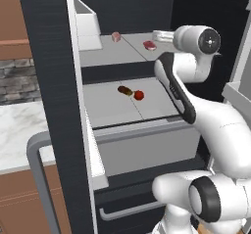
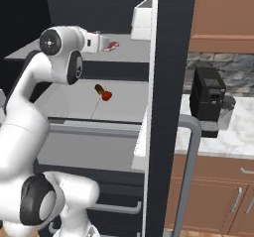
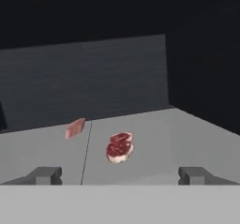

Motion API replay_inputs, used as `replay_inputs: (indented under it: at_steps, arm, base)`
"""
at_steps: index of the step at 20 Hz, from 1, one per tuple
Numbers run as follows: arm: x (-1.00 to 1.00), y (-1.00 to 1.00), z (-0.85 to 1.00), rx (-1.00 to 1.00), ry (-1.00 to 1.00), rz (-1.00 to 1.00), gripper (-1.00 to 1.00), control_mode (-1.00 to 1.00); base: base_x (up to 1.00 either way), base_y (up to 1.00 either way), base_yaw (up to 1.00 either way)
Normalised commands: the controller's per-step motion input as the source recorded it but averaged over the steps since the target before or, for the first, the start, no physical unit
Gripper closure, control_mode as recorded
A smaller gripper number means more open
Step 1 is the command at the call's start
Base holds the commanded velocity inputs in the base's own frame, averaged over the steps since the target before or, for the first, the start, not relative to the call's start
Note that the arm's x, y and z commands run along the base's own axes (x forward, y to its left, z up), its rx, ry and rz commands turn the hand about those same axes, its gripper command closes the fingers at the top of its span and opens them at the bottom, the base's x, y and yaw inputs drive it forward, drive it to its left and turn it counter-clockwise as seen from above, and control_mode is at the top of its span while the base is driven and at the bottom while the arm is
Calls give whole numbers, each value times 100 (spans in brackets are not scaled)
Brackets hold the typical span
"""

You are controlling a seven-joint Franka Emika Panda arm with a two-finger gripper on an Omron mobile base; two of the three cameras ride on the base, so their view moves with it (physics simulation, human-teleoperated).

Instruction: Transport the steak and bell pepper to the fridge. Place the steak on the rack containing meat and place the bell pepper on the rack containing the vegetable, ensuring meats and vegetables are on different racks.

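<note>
The steak [image 3: 119, 148] lies flat on the upper shelf [image 3: 187, 138] of the open fridge [image 1: 49, 81], to the right of a paler pink chunk [image 3: 75, 128]. My gripper [image 3: 120, 176] hovers just short of the steak, open, its fingertips [image 3: 47, 175] wide apart with nothing between them. From the base, the steak [image 1: 149, 45] rests just ahead of my gripper [image 1: 156, 36] on the upper shelf [image 1: 108, 52]. On the lower shelf [image 1: 112, 110] the red bell pepper [image 1: 139, 95] sits beside an elongated dark vegetable [image 1: 125, 90]. The bell pepper [image 2: 106, 96] and steak [image 2: 112, 45] show from the right too.
The open fridge door [image 2: 171, 82] with its grey bar handle [image 2: 191, 147] stands right of the arm. A white door bin [image 1: 87, 25] sits at upper-shelf height. A black coffee machine [image 2: 211, 102] stands on the marble counter [image 2: 233, 132]. A drawer front [image 1: 147, 150] lies below the lower shelf.
</note>
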Motion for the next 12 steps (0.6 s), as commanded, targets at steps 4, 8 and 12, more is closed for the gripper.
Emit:
replay_inputs:
  at_steps: [4,8,12]
  arm:
    - [-100,0,4,0,3,-3,-100,-100]
    - [-100,0,-16,0,1,0,-100,-100]
    - [-100,0,-30,0,2,0,-100,-100]
  base:
    - [0,0,0]
    - [0,0,0]
    - [0,0,0]
